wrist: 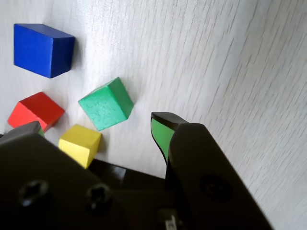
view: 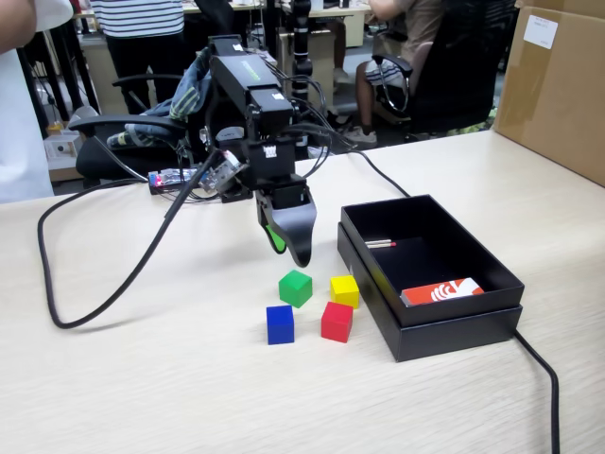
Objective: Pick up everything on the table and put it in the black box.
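None of the blocks are in the black box (view: 444,326) yet. Closest to me on the bench (view: 142,388), the blue cube (view: 280,324) and red cube (view: 337,322) sit side by side. Just behind them are the green cube (view: 295,288) and yellow cube (view: 344,290). The hand (view: 288,248) hangs above the green cube at about 12 o'clock, fingers spread apart and holding nothing. All four still need moving.

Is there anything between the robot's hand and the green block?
No. In the fixed view the hand hangs above the green block, with only bare table between them.
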Controlling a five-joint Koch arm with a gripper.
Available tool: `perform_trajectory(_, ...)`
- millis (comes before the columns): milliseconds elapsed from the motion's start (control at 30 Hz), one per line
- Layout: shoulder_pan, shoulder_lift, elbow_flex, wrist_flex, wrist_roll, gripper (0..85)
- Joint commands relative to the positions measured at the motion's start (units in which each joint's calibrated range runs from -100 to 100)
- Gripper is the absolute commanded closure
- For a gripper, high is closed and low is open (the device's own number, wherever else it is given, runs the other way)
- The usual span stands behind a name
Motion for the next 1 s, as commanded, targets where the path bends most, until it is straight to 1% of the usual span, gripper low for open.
perform_trajectory(0,0.0,2.38,6.08,-1.06,-1.03,40.8)
perform_trajectory(200,-0.24,10.18,8.98,-1.24,-1.27,41.1)
perform_trajectory(267,-0.34,13.16,10.7,-1.84,-1.22,43.2)
perform_trajectory(333,-0.34,15.34,11.97,-3.14,-1.12,43.5)
perform_trajectory(367,-0.34,16.26,12.43,-3.83,-1.03,45.4)
perform_trajectory(433,-0.34,19.13,14.33,-4.0,-0.73,55.2)
perform_trajectory(500,-0.34,19.93,15.24,-4.09,-0.54,63.0)
perform_trajectory(533,-0.39,19.36,15.96,-4.95,-0.29,71.6)
perform_trajectory(567,-0.39,18.56,16.05,-5.3,-0.29,73.7)
perform_trajectory(700,0.15,7.31,16.14,-9.7,0.05,74.1)
perform_trajectory(833,2.34,-4.16,16.51,-10.65,0.29,74.1)
perform_trajectory(867,3.22,-6.57,17.32,-10.65,0.34,74.1)
perform_trajectory(900,6.35,-9.44,21.13,-10.65,1.07,73.9)
perform_trajectory(967,9.28,-7.95,25.48,-10.65,2.0,73.9)
